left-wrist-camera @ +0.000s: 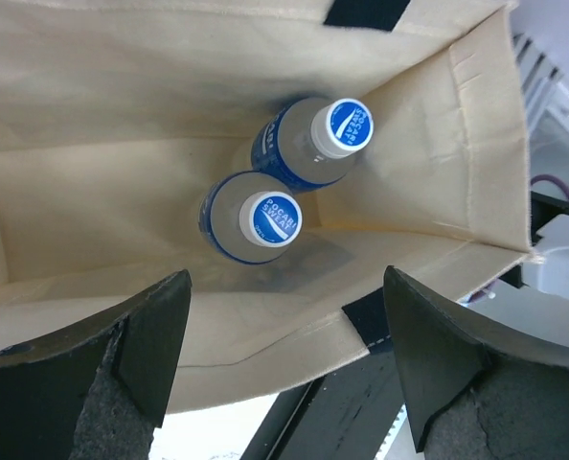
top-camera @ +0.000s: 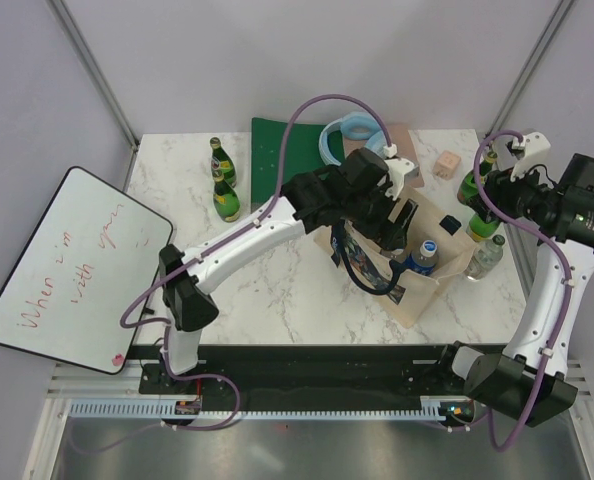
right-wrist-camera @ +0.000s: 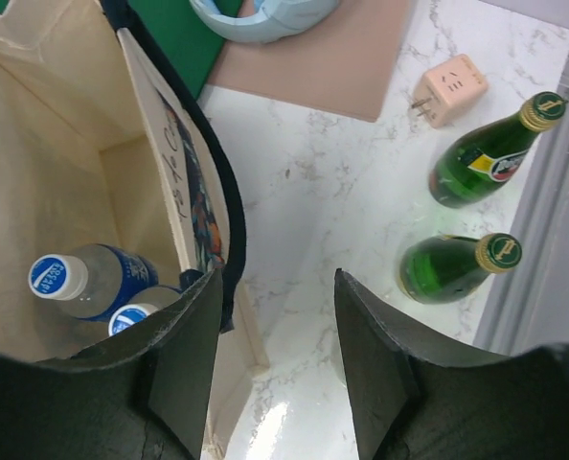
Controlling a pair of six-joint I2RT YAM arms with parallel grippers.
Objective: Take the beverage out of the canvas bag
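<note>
The beige canvas bag (top-camera: 418, 296) stands open at the right middle of the table. Inside it (left-wrist-camera: 122, 77) two beverage bottles with white-and-blue caps stand side by side, one nearer (left-wrist-camera: 265, 218) and one farther (left-wrist-camera: 342, 126). My left gripper (left-wrist-camera: 286, 273) hovers open over the bag's mouth and near rim, holding nothing. My right gripper (right-wrist-camera: 279, 273) is open over bare table just right of the bag (right-wrist-camera: 64, 144), its left finger beside the dark strap. The two bottles (right-wrist-camera: 59, 276) also show from there.
Two green glass bottles (right-wrist-camera: 486, 158) (right-wrist-camera: 452, 268) and a clear bottle (top-camera: 485, 257) stand right of the bag. A pink plug adapter (right-wrist-camera: 452, 88), pink board (right-wrist-camera: 332, 57), blue ring (top-camera: 342, 135) and green mat (top-camera: 272, 155) lie behind. Two green bottles (top-camera: 222, 180) and a whiteboard (top-camera: 72, 265) are at left.
</note>
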